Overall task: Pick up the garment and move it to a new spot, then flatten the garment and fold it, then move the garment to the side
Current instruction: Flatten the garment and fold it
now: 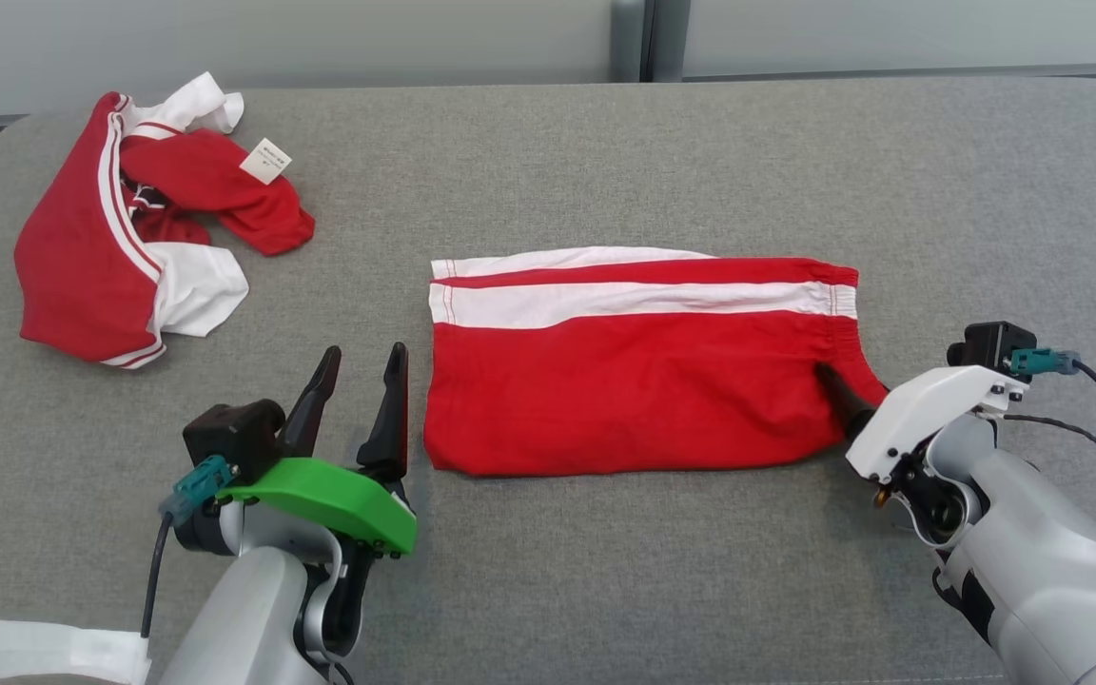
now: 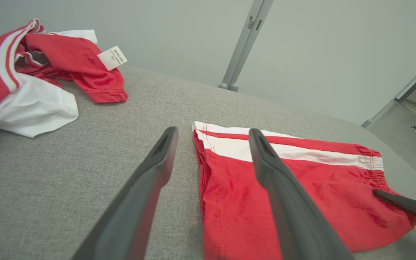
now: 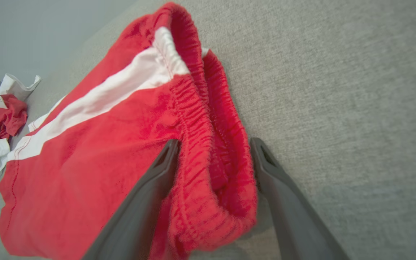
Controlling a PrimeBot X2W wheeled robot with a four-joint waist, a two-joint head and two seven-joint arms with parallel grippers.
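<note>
The garment (image 1: 624, 381) is a pair of red shorts with a white side stripe. It lies flat, folded in half, on the middle of the grey table. My left gripper (image 1: 364, 350) is open and empty, just off the shorts' left hem, with the hem edge (image 2: 208, 173) between its fingers' line of sight. My right gripper (image 1: 838, 385) is at the elastic waistband's near right corner. In the right wrist view the gripper (image 3: 215, 141) is open, with the bunched waistband (image 3: 211, 169) lying between its two spread fingers.
A second red-and-white garment (image 1: 129, 228) lies crumpled at the table's far left, a label showing on it. The grey padded table (image 1: 605, 143) has bare cloth behind and to the right of the shorts. A pale wall stands behind.
</note>
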